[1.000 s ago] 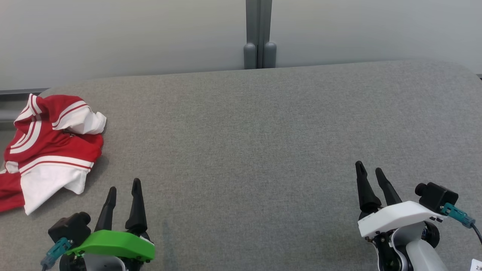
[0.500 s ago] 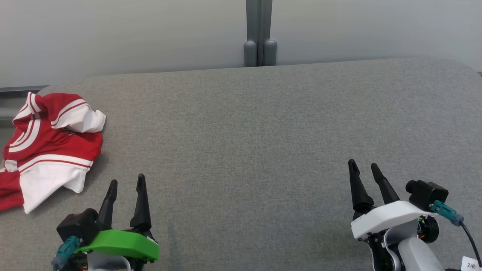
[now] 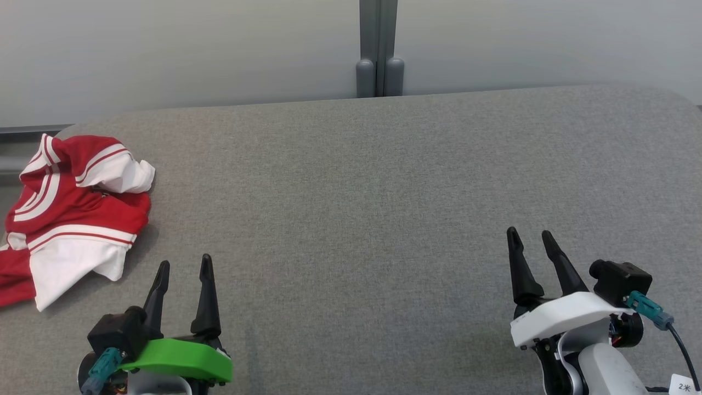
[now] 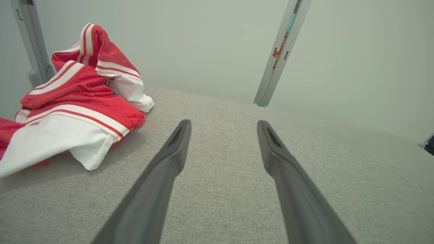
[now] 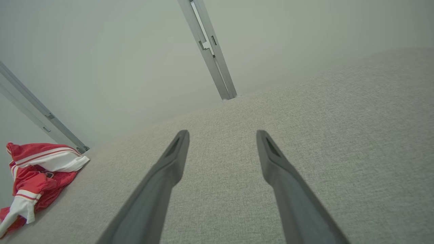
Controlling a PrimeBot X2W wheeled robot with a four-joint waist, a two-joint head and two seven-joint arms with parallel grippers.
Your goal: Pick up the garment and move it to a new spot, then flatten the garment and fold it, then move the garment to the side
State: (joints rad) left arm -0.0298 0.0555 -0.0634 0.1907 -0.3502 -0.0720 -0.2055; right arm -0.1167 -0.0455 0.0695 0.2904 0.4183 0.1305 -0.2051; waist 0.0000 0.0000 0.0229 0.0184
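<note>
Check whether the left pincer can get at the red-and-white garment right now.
Probably yes: the garment lies crumpled just ahead-left of the open left pincer, with only bare grey surface between them.

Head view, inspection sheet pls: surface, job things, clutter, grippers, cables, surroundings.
Surface: grey fabric-covered table, rounded far corners, bare across the middle and right.
Job's things: red and white garment, crumpled in a heap at the table's left edge, not gripped.
Clutter: nothing seen.
Grippers: left gripper open, empty, near the garment but apart from it; right gripper open, empty, over bare table.
Cables: a teal connector on the right wrist camera with a dark cable running off the lower right; a similar teal plug on the left.
Surroundings: pale wall panels behind, joined by a grey post.
</note>
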